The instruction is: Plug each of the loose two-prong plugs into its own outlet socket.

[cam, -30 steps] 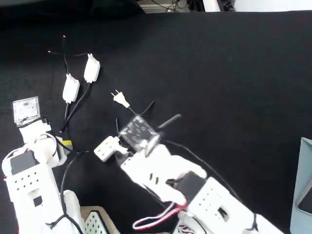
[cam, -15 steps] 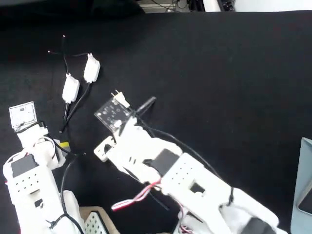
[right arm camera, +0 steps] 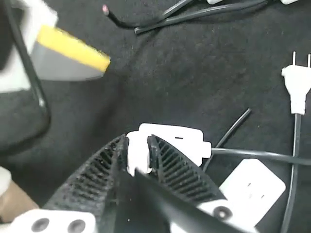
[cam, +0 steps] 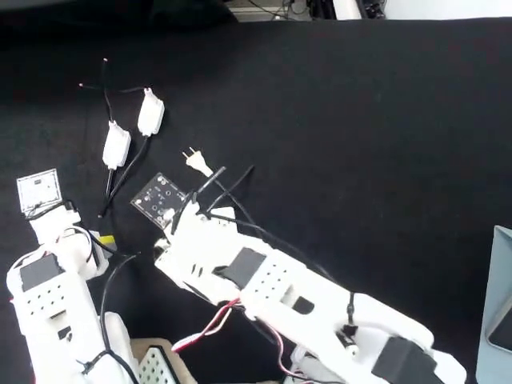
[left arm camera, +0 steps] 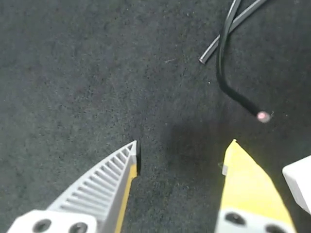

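The right pincer (right arm camera: 136,141) squeezes a white oblong plastic block (right arm camera: 180,143). The left pincer (left arm camera: 183,145) is spread wide above the black desk (left arm camera: 73,73).

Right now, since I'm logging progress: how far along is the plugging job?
Done: perhaps the white unit and its neighbour at far left, but I cannot tell whether they are mated. In hand: the right gripper is shut on a white connector body. Still to do: the two-prong plug lies loose, the outlet socket shows empty slots, and the left gripper is open, holding nothing.
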